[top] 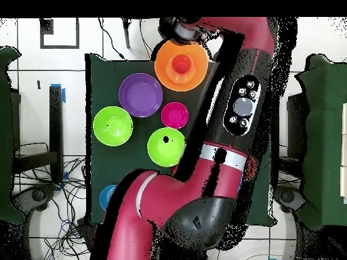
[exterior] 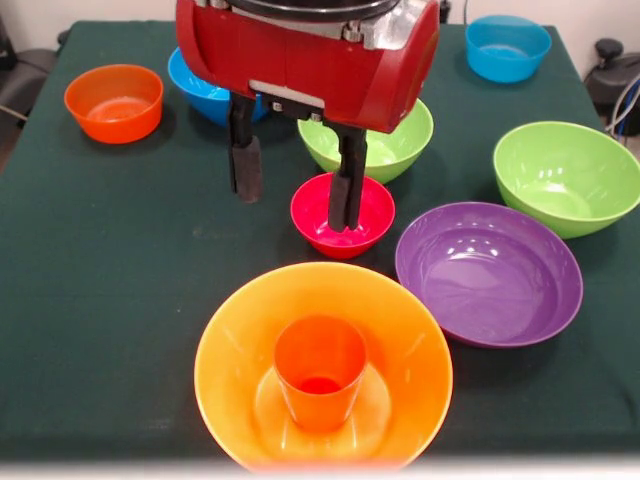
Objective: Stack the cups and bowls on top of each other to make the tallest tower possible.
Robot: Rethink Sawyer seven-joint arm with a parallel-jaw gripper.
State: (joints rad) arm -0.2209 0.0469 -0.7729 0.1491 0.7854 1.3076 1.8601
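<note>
Nearest of all sits the big orange bowl point(exterior: 322, 375) with the orange cup point(exterior: 320, 372) standing upright in its middle, mouth up — a broad base with a narrow piece on it, which looks to me like the start of the tower. High above the table, the gripper point(exterior: 296, 185) hangs with its jaws spread apart, both fingers well above the small crimson bowl point(exterior: 342, 214); nothing is clamped yet, but jaws open that way read as getting ready to pinch the rim. That crimson bowl rests on the green cloth of the table point(exterior: 120, 300), apart from the stack, so it has not been lifted onto the cup. Around that bowl it is crowded: a lime green bowl point(exterior: 385, 148) sits right behind the crimson one, nearly touching it, and the wide purple bowl point(exterior: 488, 272) lies close on the side away from the small orange bowl, with a second lime green bowl point(exterior: 566, 175) beyond that. Two blue bowls point(exterior: 507, 47) stay well back, one half hidden by the arm. I'd judge the purple rim the likeliest thing to clip on the way to the cup.
</note>
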